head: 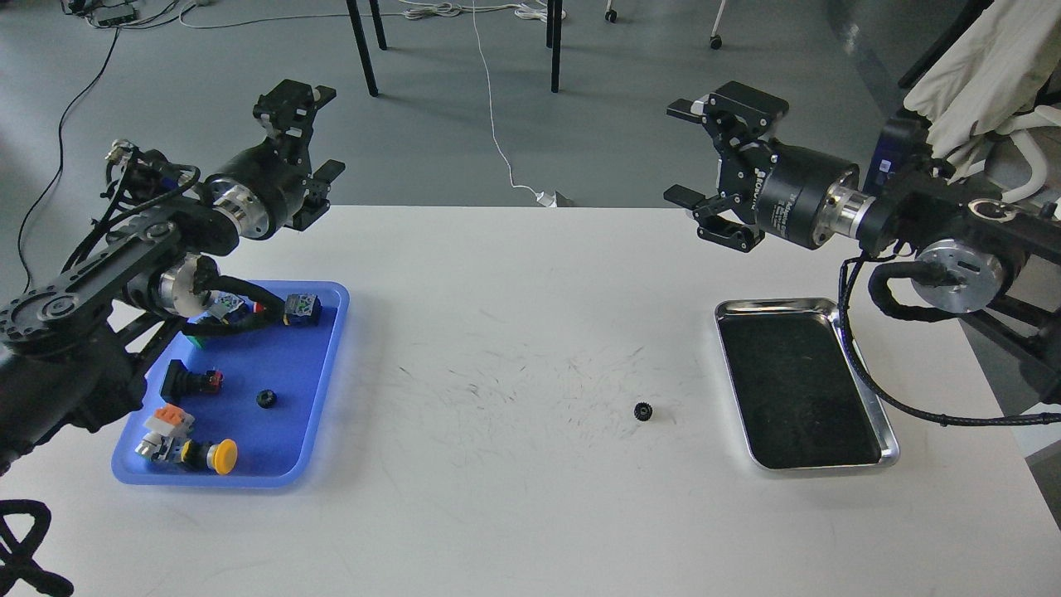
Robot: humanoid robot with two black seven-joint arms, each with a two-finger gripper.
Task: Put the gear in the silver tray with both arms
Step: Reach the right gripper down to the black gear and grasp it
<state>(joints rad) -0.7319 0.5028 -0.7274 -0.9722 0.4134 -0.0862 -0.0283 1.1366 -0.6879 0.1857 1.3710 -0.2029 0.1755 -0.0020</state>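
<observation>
The silver tray (887,431) lies bare at the right; a small black gear (643,410) sits on the desk just left of it; left gripper (307,137) and right gripper (704,157) hover apart-fingered, holding nothing; placing remains undone.

I see a white bench (514,497) with faint dark scuffs near its middle. Beyond its far edge lies grey floor (207,50), crossed by a white cable (495,124) and black cables (62,124) far left. Dark furniture legs (362,46) stand far off; pale cloth (978,83) hangs far right.
</observation>
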